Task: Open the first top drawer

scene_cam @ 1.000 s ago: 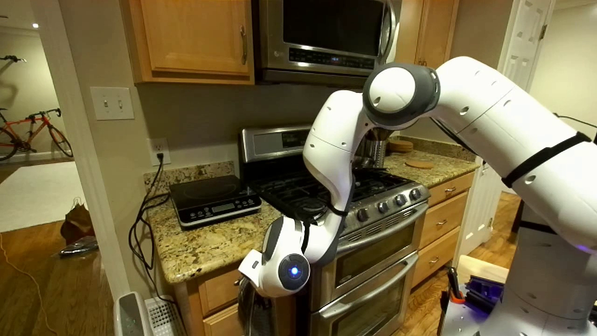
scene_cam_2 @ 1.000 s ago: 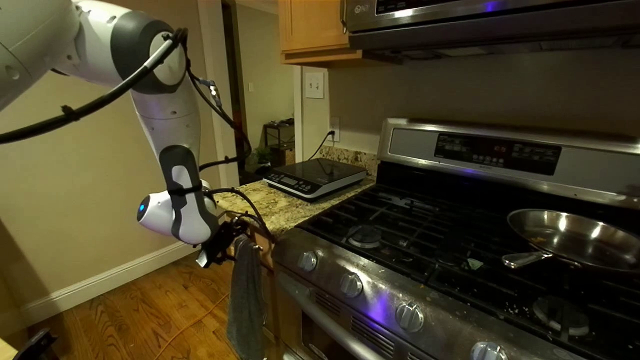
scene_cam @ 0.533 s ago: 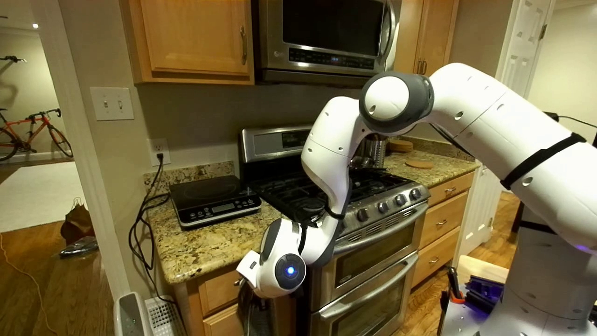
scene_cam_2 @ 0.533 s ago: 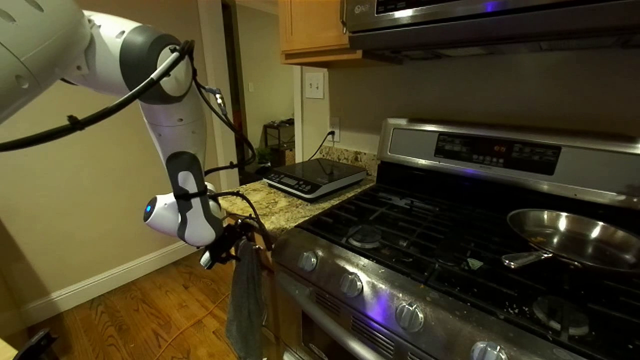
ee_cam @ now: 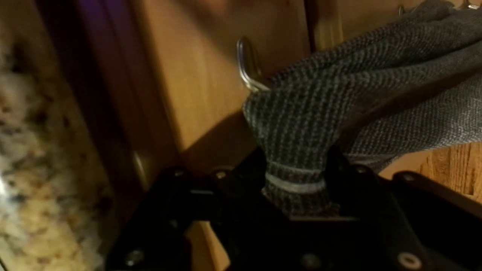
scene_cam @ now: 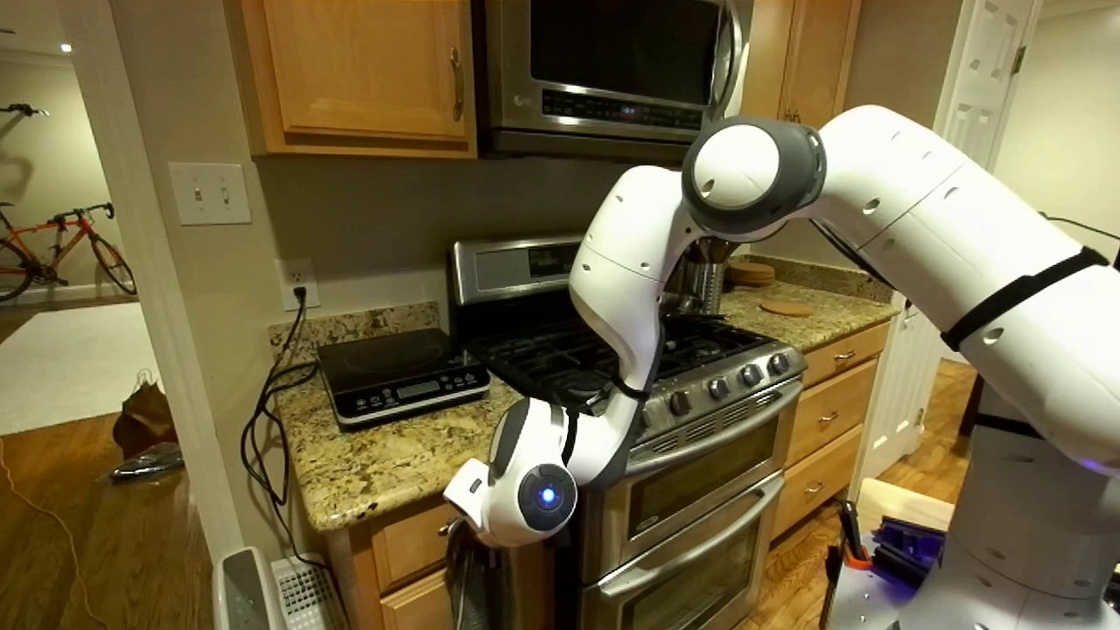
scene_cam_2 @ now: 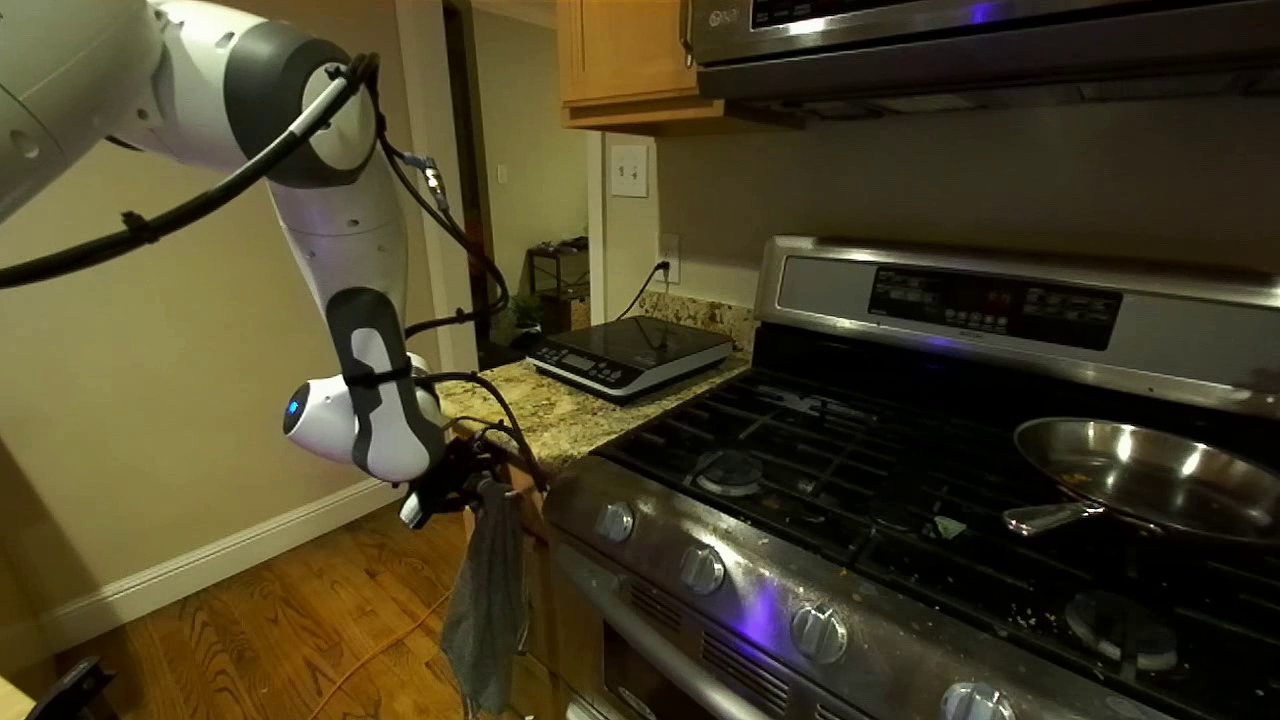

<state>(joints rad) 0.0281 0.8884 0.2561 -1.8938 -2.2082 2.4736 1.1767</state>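
Note:
The first top drawer is the shallow honey-wood front (scene_cam: 411, 547) under the counter, flush with its cabinet. In the wrist view its front (ee_cam: 214, 71) fills the upper middle, and a bent metal handle (ee_cam: 246, 69) stands out from it. A grey ribbed towel (ee_cam: 301, 113) is looped through that handle and covers part of it. My gripper (ee_cam: 294, 165) is closing on the towel, with the bunched cloth between its black fingers; the fingertips are dark. In an exterior view the gripper (scene_cam_2: 478, 475) is at the towel's top, and the towel (scene_cam_2: 488, 600) hangs below.
The granite counter's edge (ee_cam: 49, 169) runs close beside the gripper. A portable cooktop (scene_cam: 398, 376) sits on the counter. The range with its oven handle (scene_cam_2: 660, 650) adjoins the drawer cabinet. Another drawer front (scene_cam: 416, 604) lies below. A loose cord (scene_cam: 271, 420) hangs at the counter's end.
The arm dipped slightly, then rose back, ending a little nearer the drawer. The jaws are drawing together on the towel, and the towel's lower end has swung outward from the cabinet.

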